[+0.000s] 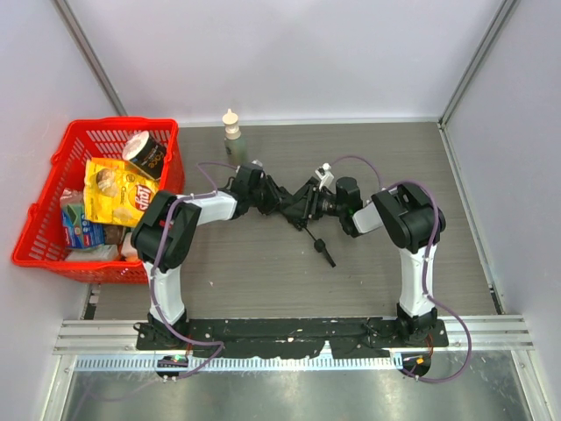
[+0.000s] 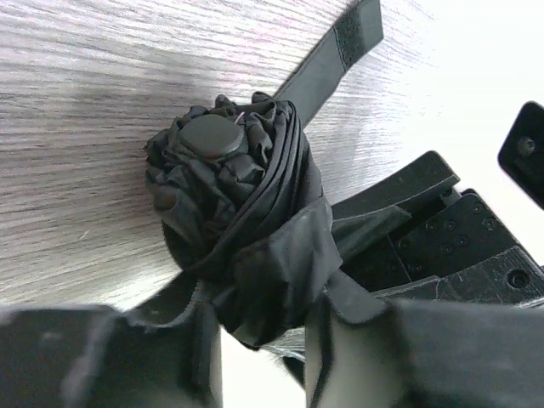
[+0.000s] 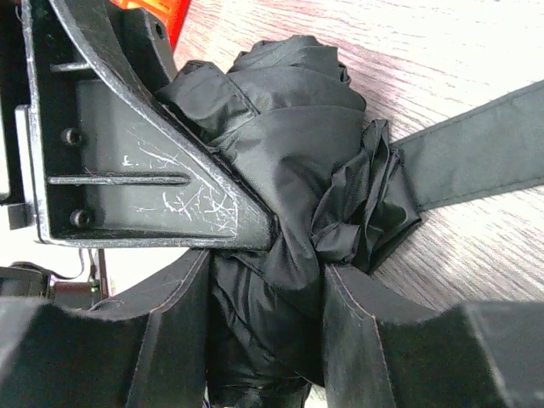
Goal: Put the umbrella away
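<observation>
umbrella spot: black compact umbrella mid-worktop, off to the right of the red basket, caught between both arms, handle trailing on the side away from the basket
left fingers: clenched on the bunched canopy, a little below the round top cap
right fingers: clamped on the fabric folds too, coming in from the far side from the basket
step, best guess: squeezing the canopy into a tight roll before strapping
how to nail it: pin one end firm, roll the folds one way with the other, keep the closure strap free and outside the bundle, never trapped under a finger
writing: nothing readable on the umbrella; yellow snack bag in the basket printed, but too small to read
</observation>
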You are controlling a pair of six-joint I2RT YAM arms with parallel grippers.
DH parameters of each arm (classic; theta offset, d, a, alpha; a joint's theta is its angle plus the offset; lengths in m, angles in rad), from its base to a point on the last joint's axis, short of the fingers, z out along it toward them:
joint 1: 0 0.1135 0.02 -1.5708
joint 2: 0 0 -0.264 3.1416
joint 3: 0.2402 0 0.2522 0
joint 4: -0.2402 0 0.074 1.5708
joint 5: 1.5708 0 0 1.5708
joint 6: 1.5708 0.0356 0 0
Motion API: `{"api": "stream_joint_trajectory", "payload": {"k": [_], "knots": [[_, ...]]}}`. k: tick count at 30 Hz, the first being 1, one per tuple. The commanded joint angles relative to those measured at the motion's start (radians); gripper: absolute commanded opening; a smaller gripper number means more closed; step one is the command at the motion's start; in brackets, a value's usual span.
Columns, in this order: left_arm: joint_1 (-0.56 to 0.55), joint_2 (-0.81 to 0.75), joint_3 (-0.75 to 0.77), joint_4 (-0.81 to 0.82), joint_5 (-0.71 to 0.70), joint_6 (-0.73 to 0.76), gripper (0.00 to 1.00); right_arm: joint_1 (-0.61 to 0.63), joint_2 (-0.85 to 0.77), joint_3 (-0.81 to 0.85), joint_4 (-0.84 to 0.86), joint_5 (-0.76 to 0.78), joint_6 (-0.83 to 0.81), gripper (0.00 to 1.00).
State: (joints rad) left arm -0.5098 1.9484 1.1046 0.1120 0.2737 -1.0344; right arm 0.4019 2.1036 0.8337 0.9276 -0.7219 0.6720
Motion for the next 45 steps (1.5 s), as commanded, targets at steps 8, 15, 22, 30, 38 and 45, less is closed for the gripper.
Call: {"api": "stream_joint_trajectory", "payload": {"k": [8, 15, 22, 30, 38, 45], "knots": [[-0.009, 0.05, -0.08, -0.156, -0.022, 0.097, 0.0, 0.029, -0.112, 0.041, -0.657, 0.159, -0.19, 0.11], [-0.009, 0.04, -0.084, -0.199, 0.002, 0.062, 0.0, 0.115, -0.353, 0.044, -0.826, 0.425, -0.368, 0.71], [-0.015, 0.037, -0.088, -0.224, 0.018, 0.03, 0.0, 0.287, -0.464, 0.058, -0.843, 0.816, -0.544, 0.77], [-0.015, 0.026, -0.08, -0.262, 0.024, 0.01, 0.0, 0.434, -0.409, 0.074, -0.765, 1.119, -0.692, 0.77], [-0.021, 0.038, -0.069, -0.304, 0.013, -0.038, 0.0, 0.494, -0.226, 0.125, -0.704, 1.309, -0.726, 0.65], [-0.032, 0.012, -0.054, -0.331, -0.03, -0.013, 0.0, 0.494, -0.226, 0.048, -0.658, 1.313, -0.598, 0.01]]}}
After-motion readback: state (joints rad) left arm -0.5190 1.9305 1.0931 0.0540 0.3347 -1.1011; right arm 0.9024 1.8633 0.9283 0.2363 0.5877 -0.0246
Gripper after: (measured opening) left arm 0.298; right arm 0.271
